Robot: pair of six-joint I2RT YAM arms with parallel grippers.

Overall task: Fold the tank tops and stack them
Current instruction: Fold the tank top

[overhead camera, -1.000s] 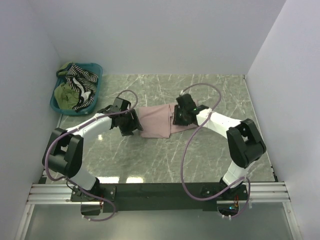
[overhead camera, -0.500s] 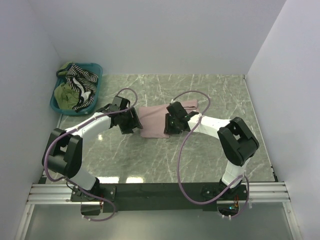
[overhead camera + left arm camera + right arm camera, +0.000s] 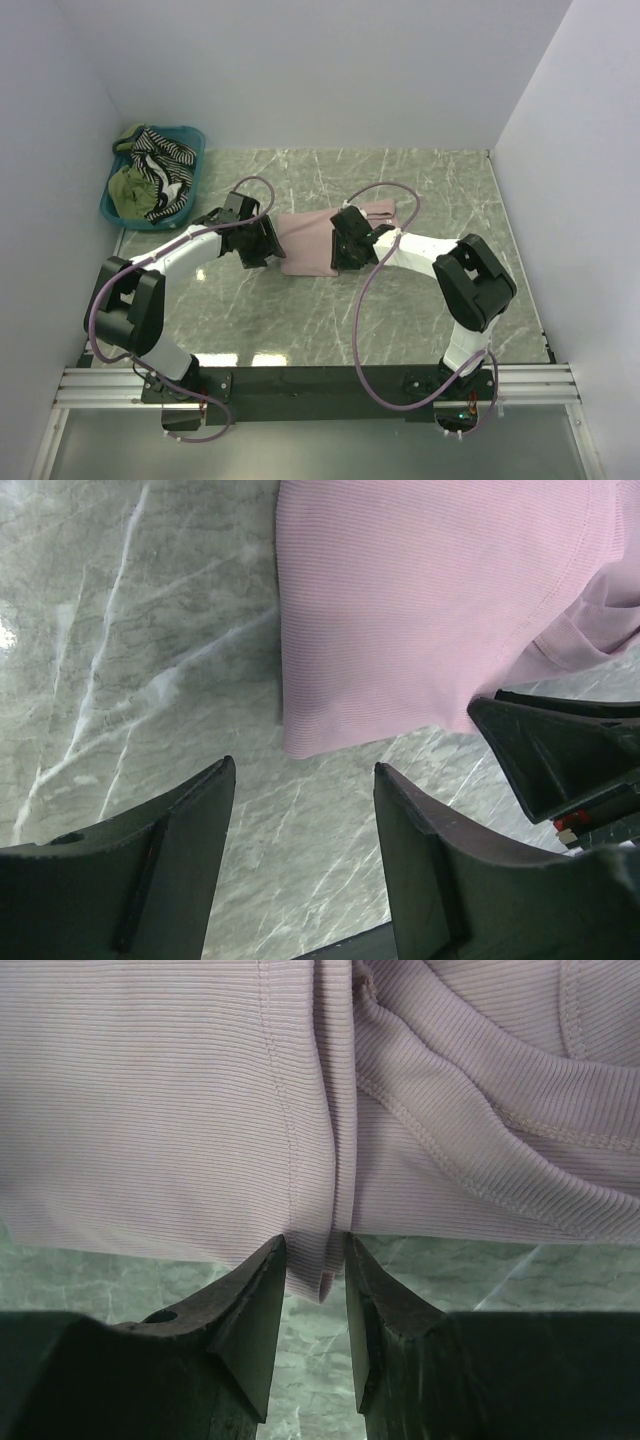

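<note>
Right gripper [image 3: 316, 1260] part open around the pink tank top's edge; left gripper [image 3: 305, 780] released.
The pink tank top lies partly folded at the centre of the marble table [image 3: 430, 190]. The right fingers stand apart around a doubled fold at the cloth's edge. The left jaws stand apart and empty over bare marble, just beside the garment's left edge. The striped tank top [image 3: 165, 153] and olive tank top [image 3: 130, 188] sit bundled in the teal basket [image 3: 110, 208] at the far left corner.

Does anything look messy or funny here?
A little. The pink tank top isn't flat: a ridge of cloth is bunched up beside the right gripper. In the teal basket, the striped top lies crumpled, draping over the far rim.
</note>
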